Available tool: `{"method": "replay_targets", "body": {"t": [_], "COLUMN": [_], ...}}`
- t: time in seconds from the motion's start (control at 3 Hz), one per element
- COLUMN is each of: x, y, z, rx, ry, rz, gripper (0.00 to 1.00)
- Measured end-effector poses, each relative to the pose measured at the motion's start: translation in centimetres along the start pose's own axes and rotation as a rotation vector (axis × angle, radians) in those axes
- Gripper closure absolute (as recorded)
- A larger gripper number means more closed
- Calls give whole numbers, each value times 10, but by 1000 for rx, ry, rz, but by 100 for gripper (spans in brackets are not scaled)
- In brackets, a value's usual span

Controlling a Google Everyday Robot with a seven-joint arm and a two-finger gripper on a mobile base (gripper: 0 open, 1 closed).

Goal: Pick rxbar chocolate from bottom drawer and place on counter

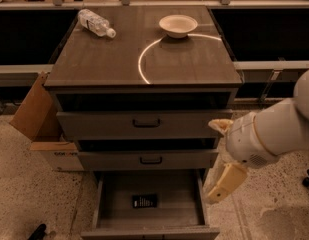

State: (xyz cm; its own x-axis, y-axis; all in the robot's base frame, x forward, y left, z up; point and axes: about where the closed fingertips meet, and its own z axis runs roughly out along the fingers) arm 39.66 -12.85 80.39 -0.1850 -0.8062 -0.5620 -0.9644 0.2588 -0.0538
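Semi-gloss wood-grain counter (pixel 104 59), matt grey bottom drawer (pixel 176 196) floor, smooth cream plastic gripper (pixel 225 182) beside its rt edge

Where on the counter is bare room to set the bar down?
Bare: the whole front half of the counter, ahead of the bottle and bowl, and the strip between those two. Crowded only along the back. The gripper hangs beside the open bottom drawer.
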Motion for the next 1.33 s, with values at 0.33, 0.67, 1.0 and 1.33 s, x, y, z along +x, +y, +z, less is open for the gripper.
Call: {"method": "replay_targets", "body": {"t": [0.33, 0.67, 1.0, 1.33], "x": [35, 60, 82, 82], "y": [15, 29, 41, 41], "z": [61, 118, 178, 178], "rx": [-41, -87, -138, -138], "ry": [-42, -96, -164, -164], "rz": [37, 70, 144, 144], "gripper": [0, 0, 0, 0]}}
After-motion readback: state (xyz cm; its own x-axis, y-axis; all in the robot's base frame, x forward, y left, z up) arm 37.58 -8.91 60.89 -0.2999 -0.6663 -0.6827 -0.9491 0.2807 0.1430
